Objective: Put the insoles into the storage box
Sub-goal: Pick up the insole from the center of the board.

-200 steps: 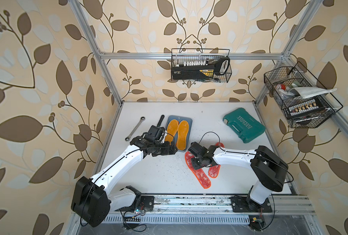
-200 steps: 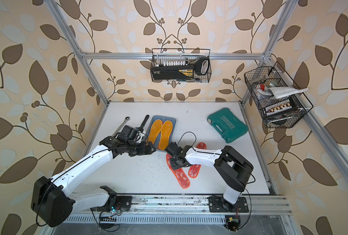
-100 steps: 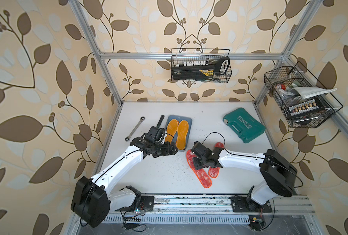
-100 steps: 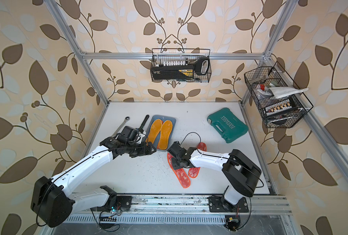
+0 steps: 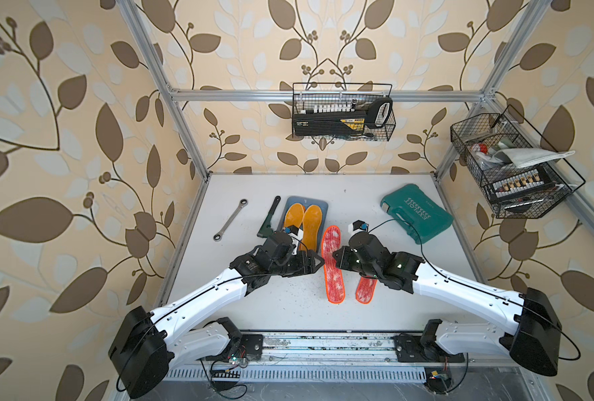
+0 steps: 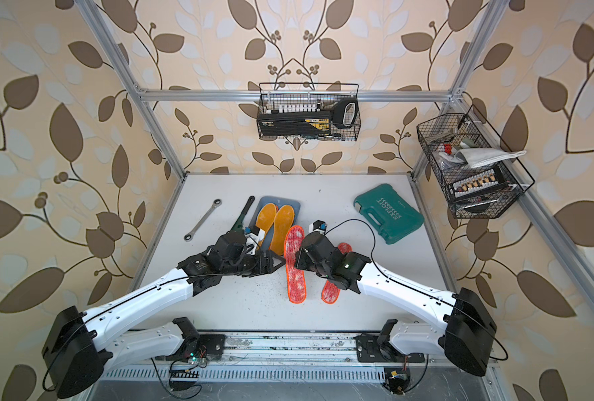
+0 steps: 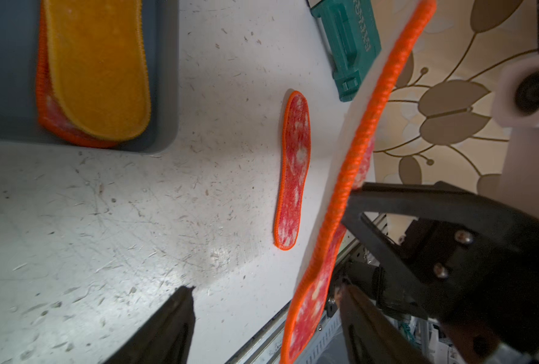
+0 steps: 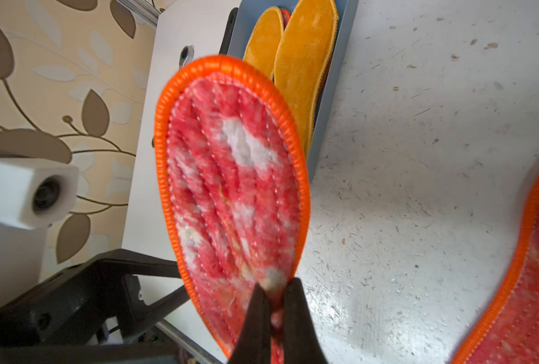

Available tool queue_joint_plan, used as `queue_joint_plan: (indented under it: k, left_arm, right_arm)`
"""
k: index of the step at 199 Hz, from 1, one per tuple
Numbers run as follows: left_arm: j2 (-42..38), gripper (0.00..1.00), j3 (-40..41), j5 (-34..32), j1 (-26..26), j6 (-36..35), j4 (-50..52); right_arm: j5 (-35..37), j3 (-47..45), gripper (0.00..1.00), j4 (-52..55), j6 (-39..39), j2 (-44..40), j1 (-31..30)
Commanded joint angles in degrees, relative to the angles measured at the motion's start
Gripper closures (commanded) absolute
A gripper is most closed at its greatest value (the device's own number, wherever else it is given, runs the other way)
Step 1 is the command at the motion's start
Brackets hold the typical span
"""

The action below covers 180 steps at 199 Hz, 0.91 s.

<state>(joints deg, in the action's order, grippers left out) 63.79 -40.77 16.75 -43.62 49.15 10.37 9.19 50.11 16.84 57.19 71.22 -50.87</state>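
Observation:
The blue-grey storage box (image 5: 306, 200) holds two insoles (image 5: 311, 225), yellow-orange face up, with a red-edged one under them in the left wrist view. My right gripper (image 8: 274, 302) is shut on a mottled red-white insole (image 5: 332, 264) and holds it off the table, tilted, just right of the box. My left gripper (image 7: 263, 286) is open, its fingers on either side of that insole's orange edge (image 7: 306, 309). Another red insole (image 7: 293, 170) lies flat on the table, partly under the right arm in both top views (image 6: 330, 290).
A wrench (image 5: 229, 220) and a dark green tool (image 5: 269, 217) lie left of the box. A teal tool case (image 5: 415, 211) sits at the back right. Wire baskets hang on the back wall (image 5: 342, 111) and right wall (image 5: 510, 166).
The right gripper has closed on the red insole and lifted it off the table, swinging it towards the box. The left jaws have narrowed around its edge.

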Motion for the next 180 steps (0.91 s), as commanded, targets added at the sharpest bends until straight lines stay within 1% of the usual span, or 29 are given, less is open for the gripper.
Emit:
queue_joint_plan:
  k: [1, 9, 18, 44, 57, 83, 99, 119, 129, 141, 162, 180]
  left_arm:
    - [2.64, 0.37, -2.43, 1.04, -0.24, 0.79, -6.69]
    - [3.37, 0.44, -2.73, 1.57, -0.24, 0.48, -7.36]
    - [4.15, 0.54, -3.17, 2.24, -0.24, 0.22, -8.13]
    - [5.13, 0.88, -5.23, 3.27, -0.24, -1.51, -6.68]
    - [4.65, 1.00, -6.25, 3.54, -0.24, -2.99, -4.99]
    - [4.05, 1.00, -9.04, 5.57, -0.07, -7.63, -0.44]
    - [4.39, 1.00, -10.90, 8.28, 0.56, -10.66, 2.27]
    - [4.93, 1.00, -12.37, 12.03, 1.95, -12.70, 3.49]
    - [5.11, 1.00, -12.73, 13.54, 3.14, -12.81, 3.50]
    - [4.95, 1.00, -12.80, 15.40, 4.48, -12.51, 2.42]
    - [5.20, 1.00, -14.04, 19.02, 5.80, -12.98, 1.47]
    - [5.36, 1.00, -16.10, 20.30, 6.00, -14.93, 4.16]
  right_arm:
    - [-0.14, -0.10, 1.00, -2.97, 3.73, -1.74, 0.25]
    - [-0.58, -0.35, 1.00, -3.15, 4.21, -2.22, 0.25]
    - [-0.67, -0.72, 1.00, -3.40, 4.66, -2.72, 0.25]
    - [-1.89, -1.67, 1.00, -4.22, 4.79, -3.95, 0.83]
    - [-2.52, -1.73, 0.96, -3.88, 3.66, -4.35, 1.25]
    - [-6.54, -2.70, 0.88, -5.24, 0.12, -5.18, 3.65]
    - [-8.45, -3.08, 0.84, -5.20, -2.20, -6.44, 5.04]
    - [-11.25, -3.22, 0.70, -6.00, -5.25, -7.95, 6.39]
    - [-13.12, -3.45, 0.66, -6.87, -6.90, -8.76, 6.98]
    - [-16.26, -4.68, 0.62, -9.35, -6.92, -9.76, 8.15]
    - [-21.98, -8.00, 0.60, -16.15, -6.37, -10.71, 10.23]
    - [-23.73, -10.43, 0.59, -20.89, -4.52, -10.41, 10.22]
